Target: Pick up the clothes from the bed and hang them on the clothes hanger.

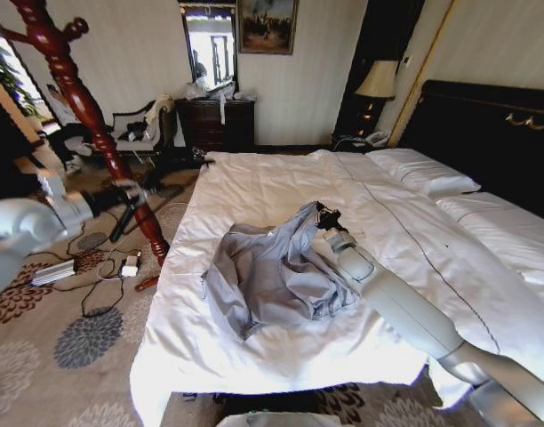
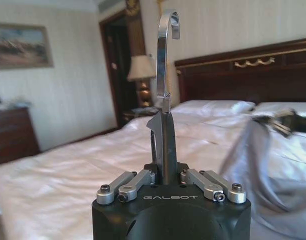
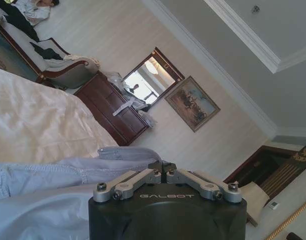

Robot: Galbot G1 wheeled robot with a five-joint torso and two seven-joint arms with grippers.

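The right gripper pinched the shirt up off the bed, well right of the hanger (clamped upright in the left gripper).

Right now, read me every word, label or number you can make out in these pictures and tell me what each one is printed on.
"GALBOT": on the black body of the left gripper, which is shut on the clothes hanger.
"GALBOT": on the black body of the right gripper, shut on the shirt over the bed.
The framed painting carries no text I can read.
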